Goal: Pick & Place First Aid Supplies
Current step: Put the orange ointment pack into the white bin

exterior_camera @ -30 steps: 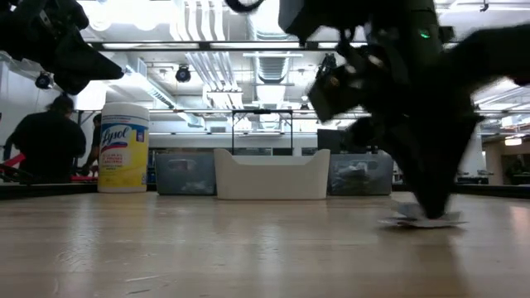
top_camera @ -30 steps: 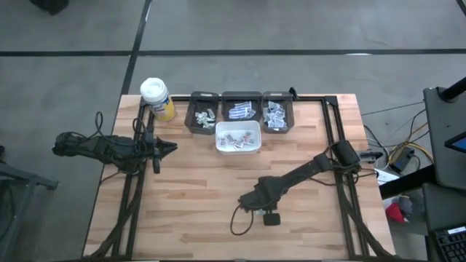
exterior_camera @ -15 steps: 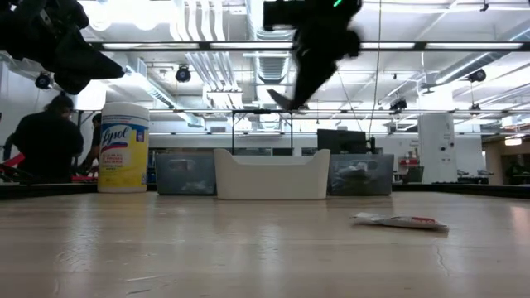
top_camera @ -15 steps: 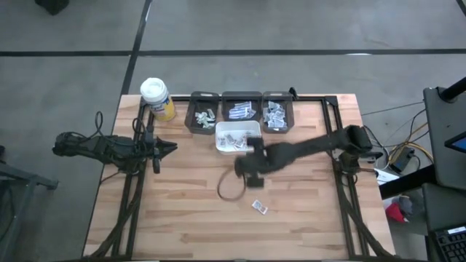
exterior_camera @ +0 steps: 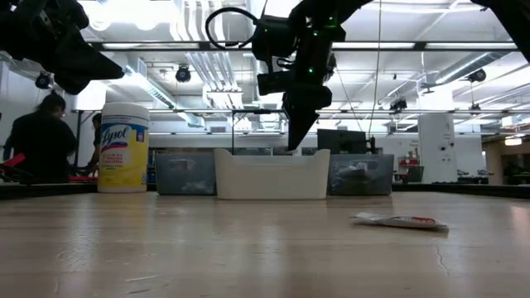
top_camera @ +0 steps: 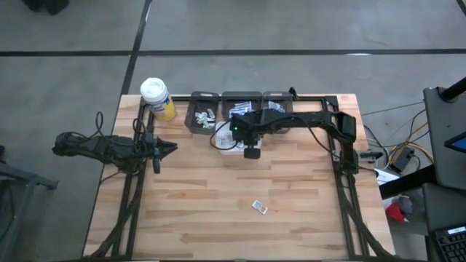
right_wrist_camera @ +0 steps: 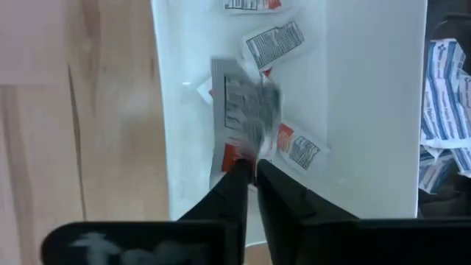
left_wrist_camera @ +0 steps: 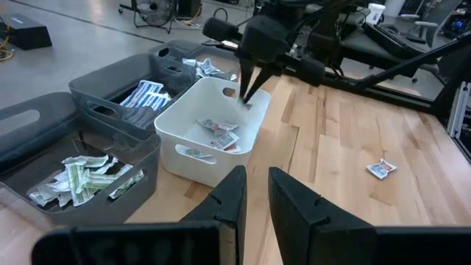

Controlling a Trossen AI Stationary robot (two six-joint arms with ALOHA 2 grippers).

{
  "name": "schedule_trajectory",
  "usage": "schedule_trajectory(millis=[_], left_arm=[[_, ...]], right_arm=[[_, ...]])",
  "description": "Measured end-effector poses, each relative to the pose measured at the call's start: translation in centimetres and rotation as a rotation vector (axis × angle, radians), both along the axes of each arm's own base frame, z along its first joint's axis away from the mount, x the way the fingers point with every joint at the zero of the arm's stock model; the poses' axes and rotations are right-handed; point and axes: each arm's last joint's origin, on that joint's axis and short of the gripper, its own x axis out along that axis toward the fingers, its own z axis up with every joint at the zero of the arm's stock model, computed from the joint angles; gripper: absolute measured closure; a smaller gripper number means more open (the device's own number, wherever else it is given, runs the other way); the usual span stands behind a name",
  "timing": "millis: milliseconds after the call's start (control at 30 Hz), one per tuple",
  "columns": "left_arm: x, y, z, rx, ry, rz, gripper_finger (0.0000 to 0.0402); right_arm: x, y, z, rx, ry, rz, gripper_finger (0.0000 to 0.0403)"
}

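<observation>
Right now the right claw (top_camera: 245, 140) hangs over the white bin (top_camera: 254, 128) at upper centre of the high view, its fingers nearly together with a blurred packet (right_wrist_camera: 243, 110) just past their tips; whether that packet is pinched or already falling I cannot tell. Several packets lie on the bin floor beneath it. One more packet (top_camera: 259, 207) sits alone on the bare bench (top_camera: 189, 211), lower centre, well apart from the bin. Three dark bins (top_camera: 202, 115) of sorted supplies stand just behind. The left claw (top_camera: 169, 148) waits at the left of the frame, fingers a little apart and empty. My worry is that a light packet let go near the bin's wall could flutter over the rim, or cling to a finger and ride out again.
</observation>
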Motion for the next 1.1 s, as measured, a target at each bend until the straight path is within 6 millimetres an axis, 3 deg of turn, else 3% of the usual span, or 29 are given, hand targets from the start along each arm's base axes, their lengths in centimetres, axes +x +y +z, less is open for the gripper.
schedule_trajectory(millis=[133, 300, 433, 533, 700, 833, 967, 1100], left_arm=[[0.0, 0.0, 0.0, 0.0, 0.0, 0.0, 0.0346], [0.0, 0.0, 0.0, 0.001, 0.001, 0.0, 0.0346], [0.0, 0.0, 0.0, 0.003, 0.001, -0.001, 0.0346], [0.0, 0.0, 0.0, 0.017, 0.004, 0.001, 0.0346], [0.0, 0.1, 0.0, 0.036, 0.009, 0.007, 0.0346], [0.0, 0.1, 0.0, 0.051, 0.013, 0.003, 0.0346], [0.0, 0.1, 0.0, 0.053, 0.014, 0.003, 0.0346], [0.0, 0.1, 0.0, 0.053, 0.013, 0.002, 0.0346]], right_arm=[[0.0, -0.3, 0.4, -0.005, -0.01, 0.002, 0.034], [0.2, 0.7, 2.8, 0.059, -0.016, -0.001, 0.0293], [0.1, 4.1, 5.2, 0.333, -0.007, -0.013, 0.0277], [-0.1, 8.1, 5.5, 0.399, 0.042, 0.019, 0.0274], [-0.9, 14.5, 3.4, 0.417, 0.124, 0.042, 0.0275], [-1.5, 17.8, 1.3, 0.422, 0.133, -0.008, 0.027], [-1.7, 19.6, -0.3, 0.454, 0.097, -0.055, 0.026], [-2.3, 19.6, -2.0, 0.45, 0.132, -0.126, 0.0254]])
